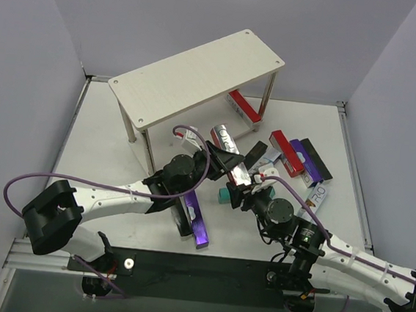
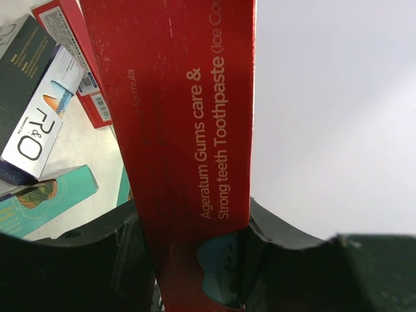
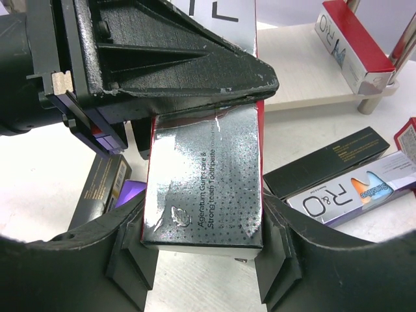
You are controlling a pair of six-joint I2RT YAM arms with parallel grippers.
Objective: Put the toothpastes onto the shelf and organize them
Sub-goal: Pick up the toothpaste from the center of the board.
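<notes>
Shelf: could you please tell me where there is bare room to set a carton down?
The shelf's top board is entirely bare. The table left of the shelf is open. Crowded: loose cartons right of centre, and one red carton at the right end of the lower board.

The left arm (image 1: 115, 199) and the right arm (image 1: 345, 258) are both stretched out, raised, toward the shelf (image 1: 201, 78), and they are brought together just in front of it. One carton (image 1: 240, 175) is gripped by both. The left gripper (image 1: 228, 160) is clamped on the end nearer the shelf, and the right gripper (image 1: 243, 187) on the end farther from it.
</notes>
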